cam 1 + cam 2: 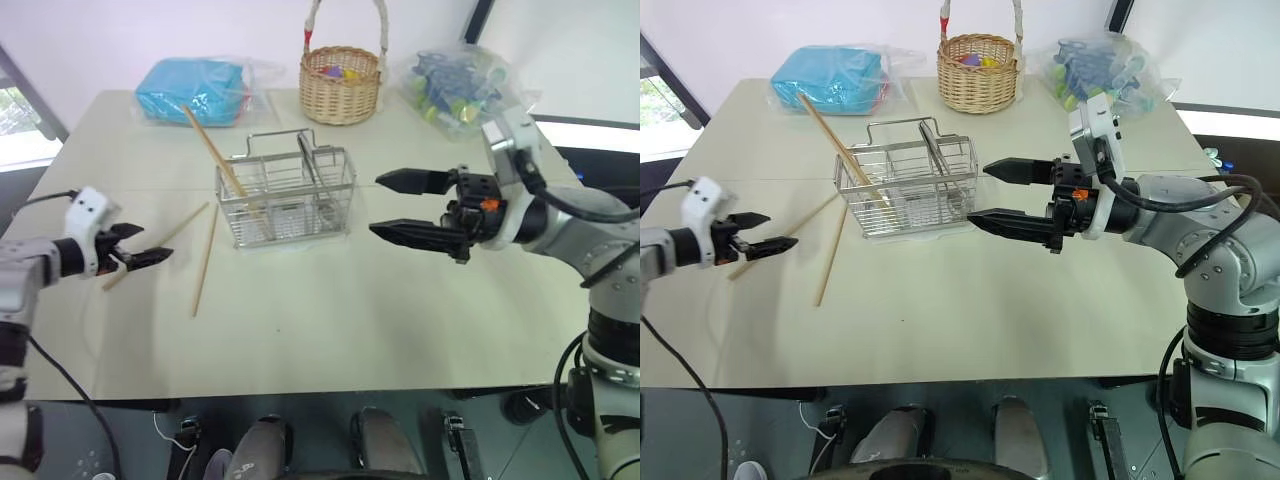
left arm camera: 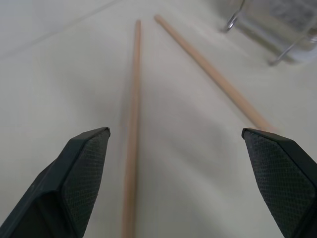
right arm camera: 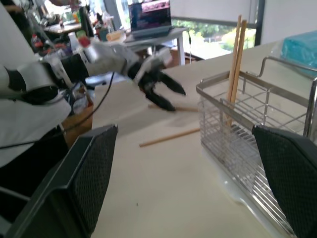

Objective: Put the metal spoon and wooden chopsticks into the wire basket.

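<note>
Landmark: the wire basket (image 1: 287, 197), a silver wire-mesh caddy with inner dividers and a thin wire handle, standing upright near the middle of the table (image 1: 400, 320).
Wooden chopsticks in the basket: light-brown sticks (image 1: 213, 150) lean in the basket's left compartment, lower ends down inside the mesh, upper ends slanting up and away to the far left, well above the rim. The right wrist view shows two of them side by side (image 3: 237, 54).
Wooden chopsticks on the table: two more lie flat just left of the basket. One (image 1: 205, 260) runs from near the basket's left front corner toward the table's front edge, almost straight front to back. The other (image 1: 180, 232) lies slanted, its far end near the basket's left side, its near end running off to the left front. The far ends come close together; the near ends spread apart.
Look of the sticks: long, thin, straight, plain pale wood, roughly as long as the basket is wide.
Metal spoon: something slim and dark stands in the basket's right part, but I cannot tell whether it is the spoon.
Left gripper (image 1: 150, 257): left of the basket, low over the near end of the slanted stick, jaws apart, holding nothing.
Right gripper (image 1: 395, 205): just right of the basket, pointing toward it, jaws wide apart and empty.
</note>
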